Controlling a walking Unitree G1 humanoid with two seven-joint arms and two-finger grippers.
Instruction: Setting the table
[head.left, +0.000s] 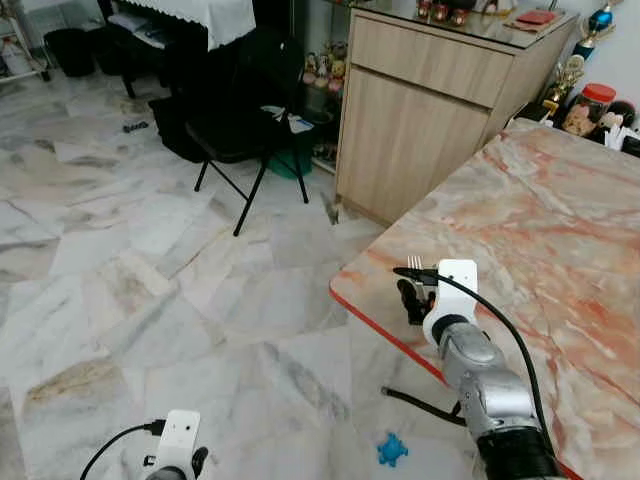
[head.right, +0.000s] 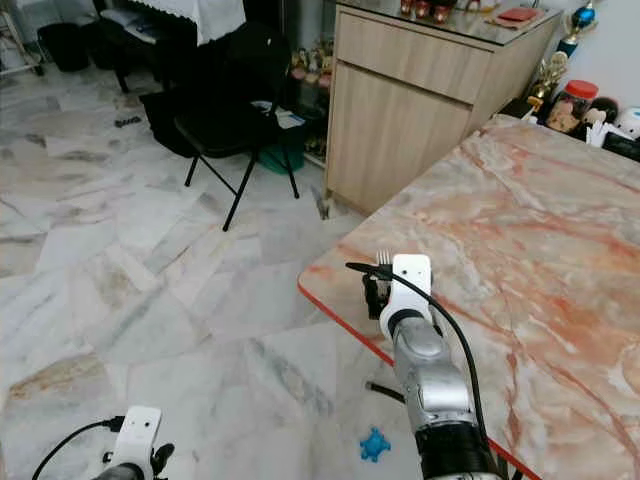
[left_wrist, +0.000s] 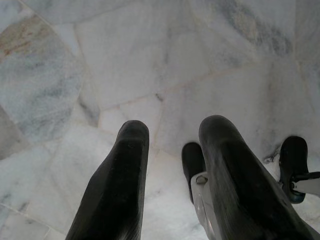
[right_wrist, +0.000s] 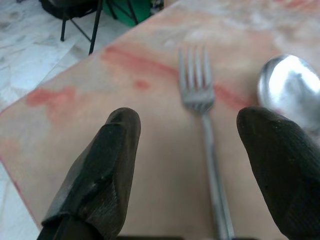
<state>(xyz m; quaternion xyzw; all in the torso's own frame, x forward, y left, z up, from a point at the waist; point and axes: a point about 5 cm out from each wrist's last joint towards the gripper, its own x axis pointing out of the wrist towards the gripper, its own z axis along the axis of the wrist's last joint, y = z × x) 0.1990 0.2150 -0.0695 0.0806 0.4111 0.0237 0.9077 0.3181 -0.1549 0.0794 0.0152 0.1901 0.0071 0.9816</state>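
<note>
A silver fork (right_wrist: 202, 115) lies on the pink marble table (head.left: 540, 230) near its corner, tines pointing away from me. A silver spoon (right_wrist: 287, 85) lies beside it. My right gripper (right_wrist: 192, 165) hovers open just above the fork, one finger on each side of the handle, not touching it. In the head views the right gripper (head.left: 418, 295) sits over the table's near corner, with the fork's tines (head.left: 413, 263) showing past it. My left gripper (left_wrist: 170, 165) hangs high over the floor, its fingers a little apart with nothing between them.
A wooden cabinet (head.left: 420, 110) stands behind the table's far left side. A black folding chair (head.left: 245, 120) stands on the marble floor to the left. A small blue toy (head.left: 391, 450) lies on the floor by the table edge. Jars and trinkets (head.left: 590, 105) crowd the far table end.
</note>
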